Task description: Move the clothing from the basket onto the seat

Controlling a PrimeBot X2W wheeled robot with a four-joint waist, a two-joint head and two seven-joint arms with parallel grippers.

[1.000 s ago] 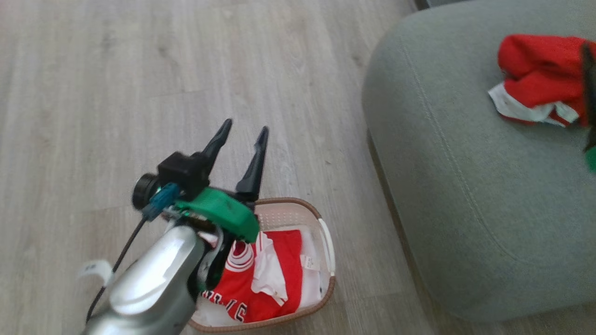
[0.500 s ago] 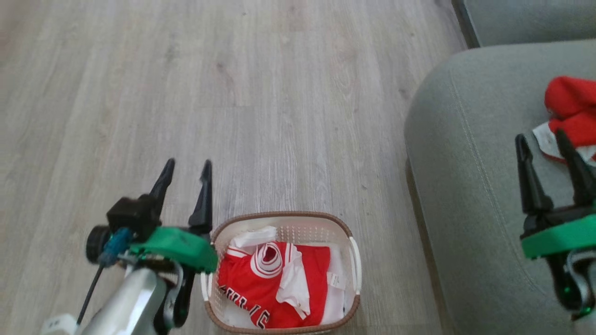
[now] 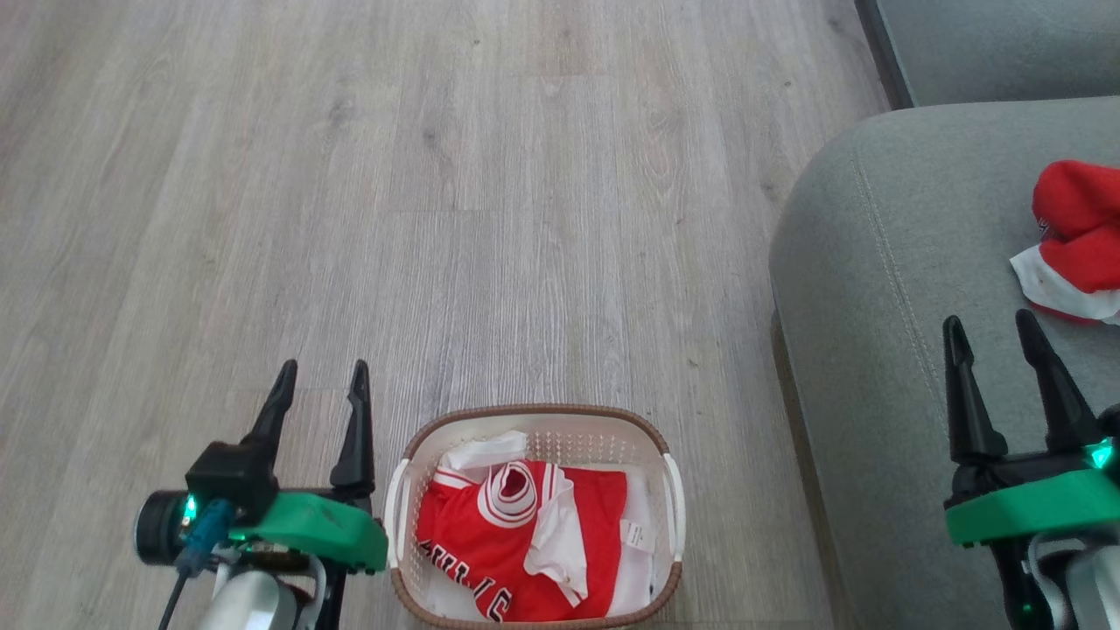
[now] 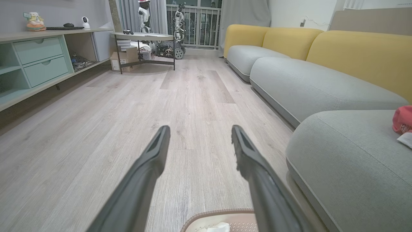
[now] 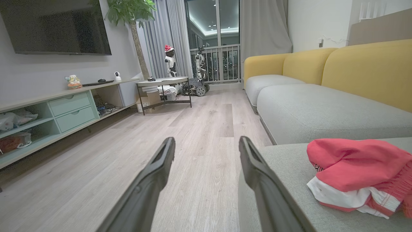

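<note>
Left pincer (image 3: 324,367) hangs empty over the floor (image 3: 437,175), fingers parted, just beside the basket (image 3: 534,409). Right pincer (image 3: 989,322), likewise parted and empty, hovers above the seat (image 3: 875,306). One red garment (image 3: 490,542) lies in the basket and a second garment (image 3: 1076,236) lies on the seat, well in from its rounded edge.

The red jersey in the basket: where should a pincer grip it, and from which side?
Probably the bunched striped collar of the red jersey, from straight above: it looks raised above the flat fabric, and the basket walls block a sideways approach. The open left pincer is nearest.
</note>
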